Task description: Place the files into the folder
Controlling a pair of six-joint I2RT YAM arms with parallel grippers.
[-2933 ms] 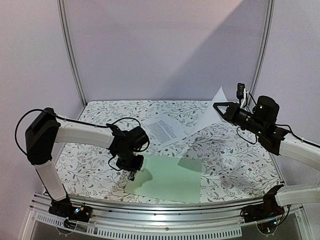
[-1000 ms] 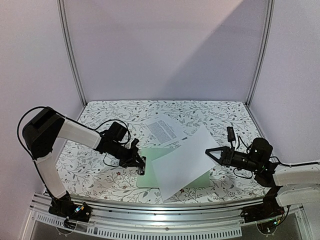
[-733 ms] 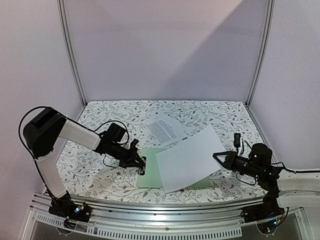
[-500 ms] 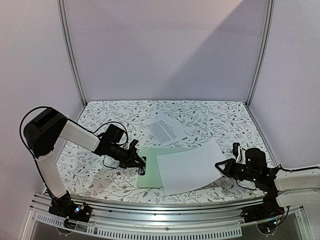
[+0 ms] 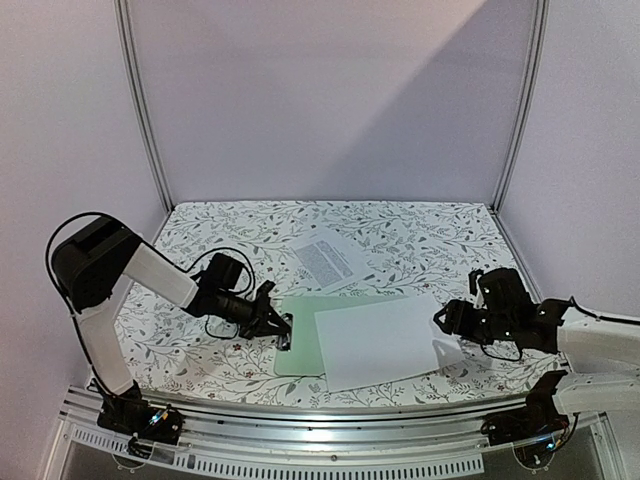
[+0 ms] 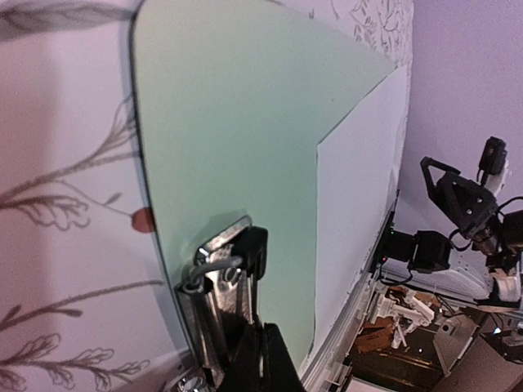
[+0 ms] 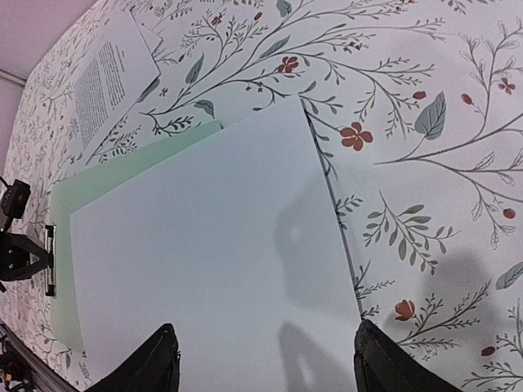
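The pale green folder (image 5: 297, 340) lies flat near the table's front, with its metal clip (image 6: 219, 263) at the left short edge. My left gripper (image 6: 263, 359) is shut on the clip's lever. A blank white file (image 5: 385, 342) lies on the folder, skewed and overhanging its right end. My right gripper (image 5: 442, 330) hovers at that sheet's right edge, open, with nothing between its fingers (image 7: 159, 363). A second file (image 5: 330, 258) with printed text lies farther back. In the right wrist view the blank file (image 7: 212, 245) covers most of the folder (image 7: 106, 175).
A floral cloth covers the table (image 5: 200, 225). Purple walls and two metal posts (image 5: 140, 110) close off the back and sides. A metal rail (image 5: 320, 420) runs along the near edge, with both arm bases on it.
My right gripper lowered the blank file onto the folder, then opened and let it go. The left gripper stayed shut on the clip.
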